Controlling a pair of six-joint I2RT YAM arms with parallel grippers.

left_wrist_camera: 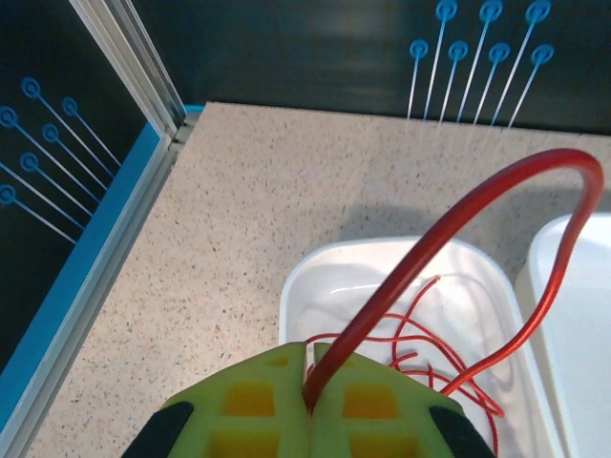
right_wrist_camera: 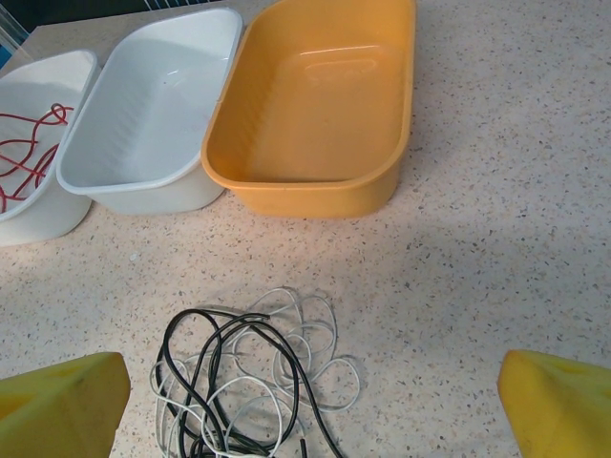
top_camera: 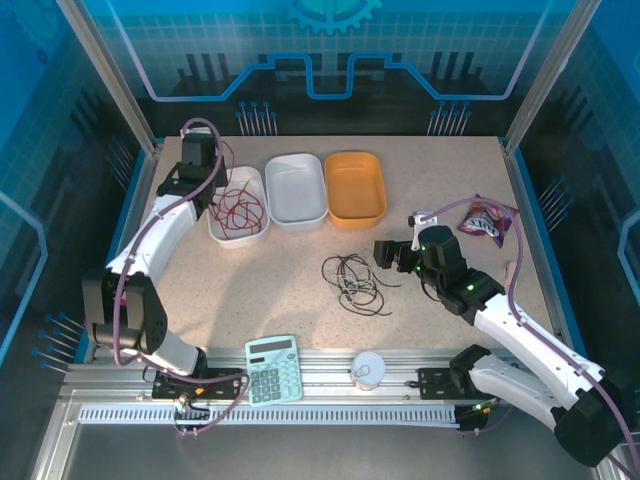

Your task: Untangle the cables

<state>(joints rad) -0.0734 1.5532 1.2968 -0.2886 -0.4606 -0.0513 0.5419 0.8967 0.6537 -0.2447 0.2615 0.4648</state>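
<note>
a speckled beige table (top_camera: 250, 290) sits inside an enclosure of blue-lit panels (top_camera: 320, 60) printed with circuit lines and a gear motif, framed by aluminium posts, with a slotted aluminium rail (top_camera: 320, 385) along the near edge. three tubs stand in a row near the far side: a white tub (top_camera: 215, 235) on the left, a pale white tub (top_camera: 297, 222) touching it in the middle, and an orange tub (top_camera: 356, 221) on the right. the left hand (left_wrist_camera: 307, 382) hovers above the far left corner of the table over the left tub, its yellow-green fingers pressed together and pinching the red cable (left_wrist_camera: 458, 229), which arches up from the grip and falls back into that tub, where the rest lies in loose loops. the black cable (right_wrist_camera: 220, 353) and the white cable (right_wrist_camera: 305, 334) lie together in a tangled heap on the bare table, nearer than the orange tub and just beside the right hand (top_camera: 385, 257). that hand is spread wide, holding nothing, its two yellow fingers at either side of the heap in the wrist view. a purple snack bag (top_camera: 487, 220) lies near the right edge, and a pale teal calculator (top_camera: 273, 368) and a small white cup (top_camera: 368, 370) rest on the rail.
</note>
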